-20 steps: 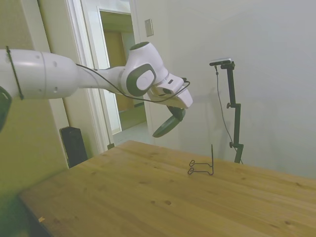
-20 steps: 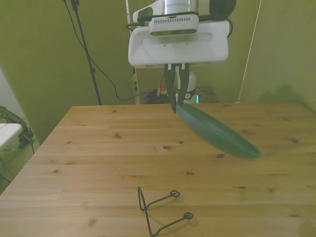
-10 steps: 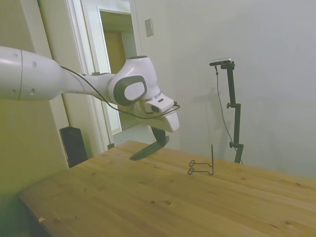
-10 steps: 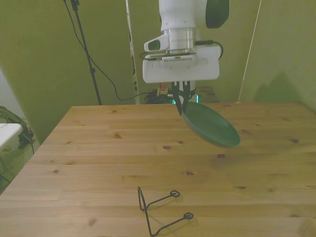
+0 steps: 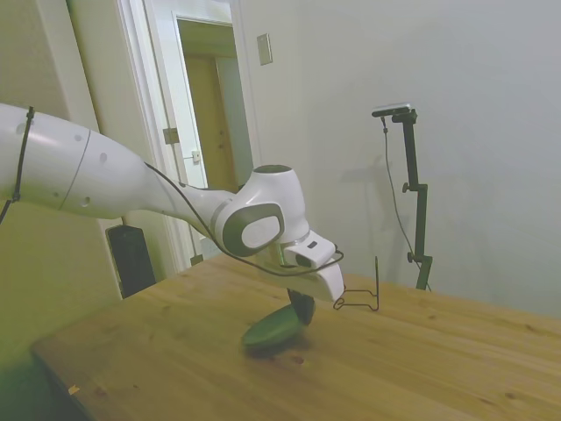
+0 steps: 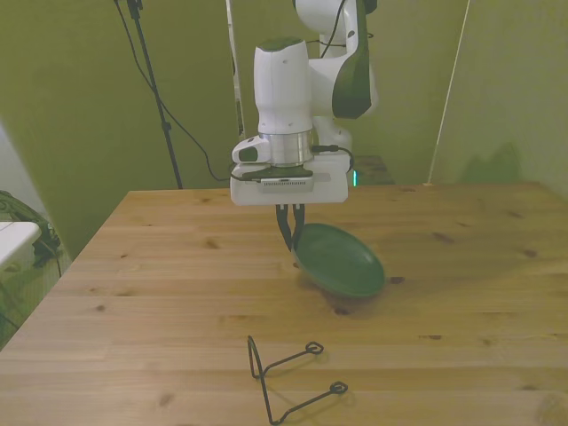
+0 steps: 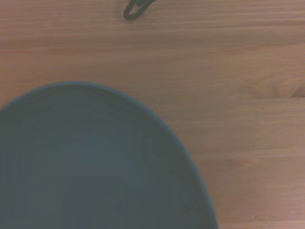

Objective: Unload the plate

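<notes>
The dull green plate (image 6: pixel 340 259) hangs tilted just over the wooden table, its low edge close to or touching the boards. My gripper (image 6: pixel 290 240) is shut on the plate's rim at the side toward the front view's left. In the side view the plate (image 5: pixel 272 330) sits low under the gripper (image 5: pixel 302 309), near the table's middle. The wrist view is filled by the plate's dark surface (image 7: pixel 90 167) over wood grain.
A thin black wire stand (image 6: pixel 288 377) lies on the table near its front edge in the front view; in the side view the wire stand (image 5: pixel 361 294) is beyond the gripper. A tip of the stand (image 7: pixel 138 8) shows in the wrist view.
The arm has come down from well above the table to just over it, carrying the plate. The plate has swung from steeply tilted to flatter. The wire stand has not moved.
</notes>
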